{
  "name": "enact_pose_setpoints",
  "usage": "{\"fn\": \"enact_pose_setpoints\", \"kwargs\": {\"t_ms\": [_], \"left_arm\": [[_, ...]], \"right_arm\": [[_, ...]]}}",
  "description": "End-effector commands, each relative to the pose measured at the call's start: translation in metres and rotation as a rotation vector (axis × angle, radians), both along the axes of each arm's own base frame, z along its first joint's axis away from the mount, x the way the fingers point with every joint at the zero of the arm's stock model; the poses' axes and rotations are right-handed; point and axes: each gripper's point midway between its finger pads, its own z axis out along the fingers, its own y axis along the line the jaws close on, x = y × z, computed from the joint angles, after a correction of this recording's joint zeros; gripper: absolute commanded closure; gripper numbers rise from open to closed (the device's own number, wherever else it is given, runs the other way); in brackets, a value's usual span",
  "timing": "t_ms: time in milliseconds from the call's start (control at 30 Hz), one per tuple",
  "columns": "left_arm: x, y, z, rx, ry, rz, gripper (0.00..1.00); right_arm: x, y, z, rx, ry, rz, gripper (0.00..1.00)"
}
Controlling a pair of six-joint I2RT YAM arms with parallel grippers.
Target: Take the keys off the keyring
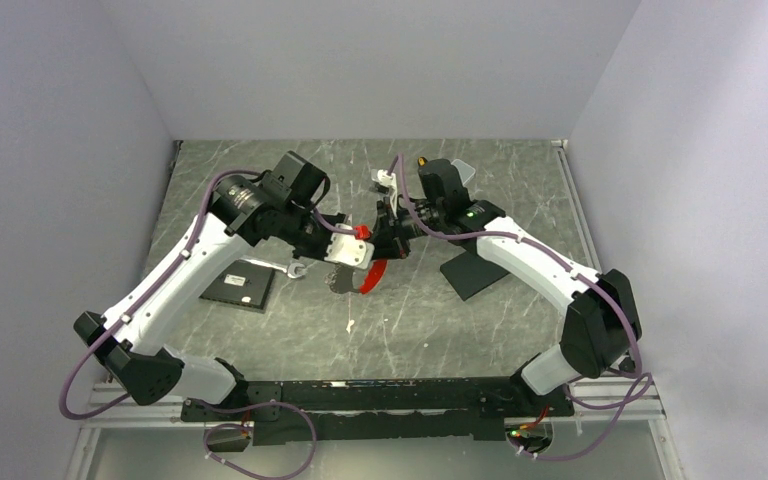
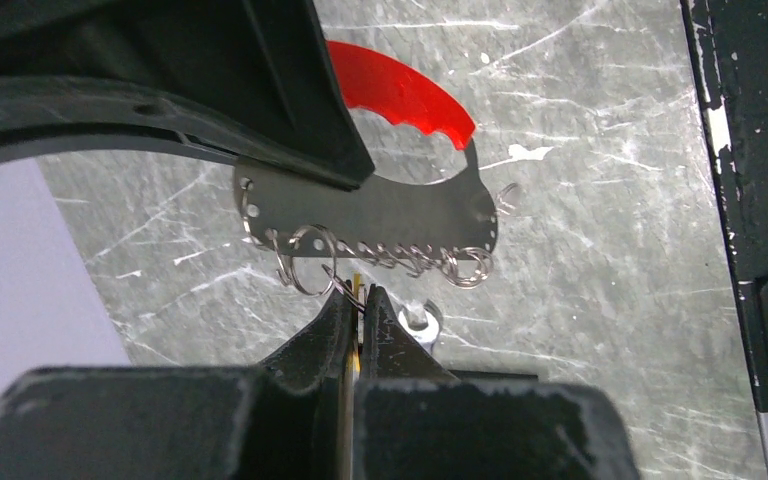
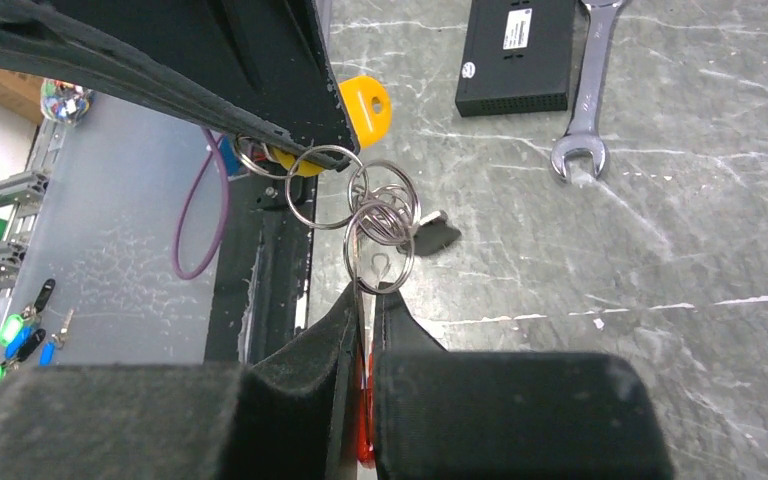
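Grey marbled tabletop point(image 1: 440, 330) below; the keys point(image 3: 365, 100) and keyring point(image 3: 380, 215) hang in the air over its middle, stretched between the arms, presumably to spread the thin wire loops for working apart. Grip: left claw point(image 2: 360, 293) pinched tight on a brass-yellow key, right claw point(image 3: 368, 295) closed on the keyring's flat grey metal plate point(image 2: 380, 210), which carries the red strip point(image 2: 400, 90) of curved plastic and a springy chain point(image 2: 400, 255). Silver wrench point(image 3: 585, 100) lies flat beyond.

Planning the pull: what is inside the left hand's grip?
A yellow key, shut in the left hand, rings trailing from it. The fingers cover most of it.
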Motion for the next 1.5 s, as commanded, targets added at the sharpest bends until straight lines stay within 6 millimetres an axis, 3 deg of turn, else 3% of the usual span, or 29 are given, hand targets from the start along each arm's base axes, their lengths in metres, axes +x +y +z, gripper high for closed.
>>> {"fn": "enact_pose_setpoints", "kwargs": {"t_ms": [0, 333, 900, 1100, 1267, 1467], "left_arm": [[-0.008, 0.01, 0.002, -0.004, 0.003, 0.034, 1.0], [0.003, 0.013, 0.005, -0.039, -0.034, 0.106, 1.0], [0.023, 0.0, 0.041, -0.153, -0.157, 0.096, 1.0], [0.037, -0.016, 0.061, -0.196, -0.203, 0.053, 1.0], [0.032, -0.044, 0.058, -0.209, -0.152, -0.027, 1.0], [0.036, -0.058, 0.053, -0.205, -0.107, -0.017, 1.0]], "right_arm": [[0.007, -0.004, 0.032, 0.039, -0.103, -0.022, 1.0], [0.001, -0.012, 0.03, 0.03, -0.116, -0.01, 1.0], [-0.01, -0.016, 0.01, 0.021, -0.059, 0.002, 1.0], [-0.014, -0.012, 0.005, 0.045, -0.013, 0.013, 0.97], [-0.014, -0.008, 0.012, 0.103, 0.05, 0.025, 1.0], [0.004, -0.033, 0.041, 0.359, 0.123, -0.058, 1.0]]}}
